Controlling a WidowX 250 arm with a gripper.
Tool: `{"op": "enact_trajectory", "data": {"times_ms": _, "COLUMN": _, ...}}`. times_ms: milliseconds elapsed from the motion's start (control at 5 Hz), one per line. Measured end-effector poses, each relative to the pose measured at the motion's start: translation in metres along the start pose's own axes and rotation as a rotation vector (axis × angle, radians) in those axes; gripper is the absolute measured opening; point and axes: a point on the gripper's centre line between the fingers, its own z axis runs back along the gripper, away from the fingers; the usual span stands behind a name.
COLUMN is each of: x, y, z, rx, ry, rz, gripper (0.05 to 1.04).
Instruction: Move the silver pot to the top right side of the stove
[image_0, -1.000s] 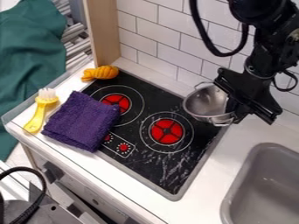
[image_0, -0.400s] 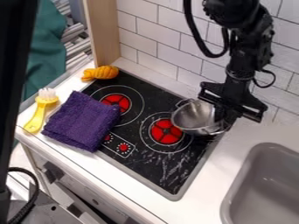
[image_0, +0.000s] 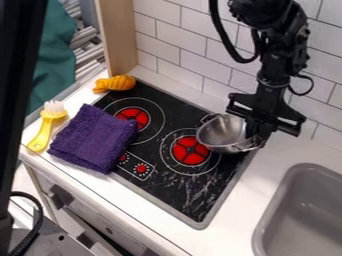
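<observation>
The black gripper (image_0: 255, 136) hangs over the stove's upper right corner, shut on the right rim of the silver pot. That silver pot (image_0: 222, 132) is tilted, its inside facing the camera, and it overlaps the upper right part of the right red burner (image_0: 191, 150). Whether the pot's bottom touches the black stove (image_0: 177, 187) I cannot tell. The fingertips are partly hidden by the pot's side.
A folded purple cloth (image_0: 95, 137) covers the stove's left edge. Beside it lies a yellow brush (image_0: 44, 128), and an orange bundle (image_0: 115, 83) sits at the back left corner. The grey sink (image_0: 304, 215) is at right; the tiled wall (image_0: 194, 47) stands behind.
The gripper and the pot moved left and slightly down over the stove, then stayed almost still. A dark upright shape came in at the left edge.
</observation>
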Motion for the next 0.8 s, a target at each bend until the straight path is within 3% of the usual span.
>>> {"op": "enact_trajectory", "data": {"times_ms": 200, "x": -0.002, "y": -0.001, "z": -0.006, "rx": -0.004, "ry": 0.046, "rz": -0.077, "gripper": 0.255}}
{"op": "enact_trajectory", "data": {"times_ms": 600, "x": -0.01, "y": 0.013, "z": -0.015, "rx": -0.048, "ry": 0.094, "rz": -0.029, "gripper": 0.852}}
{"op": "enact_trajectory", "data": {"times_ms": 800, "x": -0.016, "y": 0.019, "z": -0.017, "rx": -0.073, "ry": 0.099, "rz": -0.011, "gripper": 1.024}}
